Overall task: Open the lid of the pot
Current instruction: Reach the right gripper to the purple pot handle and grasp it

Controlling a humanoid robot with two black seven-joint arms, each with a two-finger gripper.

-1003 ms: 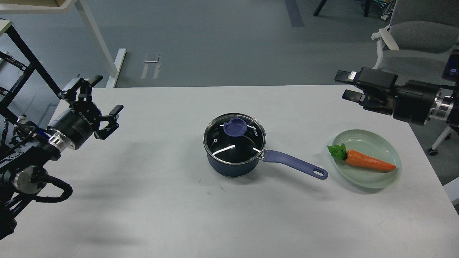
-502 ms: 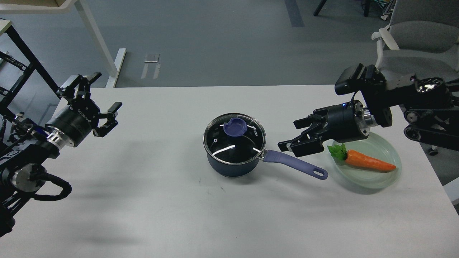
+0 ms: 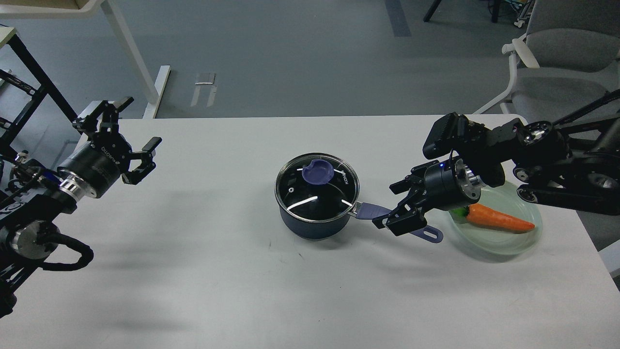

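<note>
**Inspector:** Report the fingers first.

**Assistant:** The right gripper point(image 3: 398, 209) has its fingers spread apart at centre-right of the frame, straddling or sitting just over the pot handle point(image 3: 387, 213). I cannot tell whether they touch it; they are not closed on anything. The left gripper point(image 3: 127, 137), at upper left, has its fingers wide apart and empty, well apart from the pot point(image 3: 316, 213).

**Inspector:** Task progress?

**Assistant:** The lid point(image 3: 317, 189) sits flat on the pot at mid-frame on the desk point(image 3: 193, 271), its blue knob point(image 3: 317, 172) untouched. In my judgement nothing is done; steadying the handle, gripping the knob and lifting all remain.

**Inspector:** Arm poses?

**Assistant:** The right arm reaches in low from the right edge, passing over the plate point(image 3: 513, 245) with the carrot point(image 3: 496, 219), wrist angled down-left. The left arm rises from lower left, wrist tilted up.
</note>
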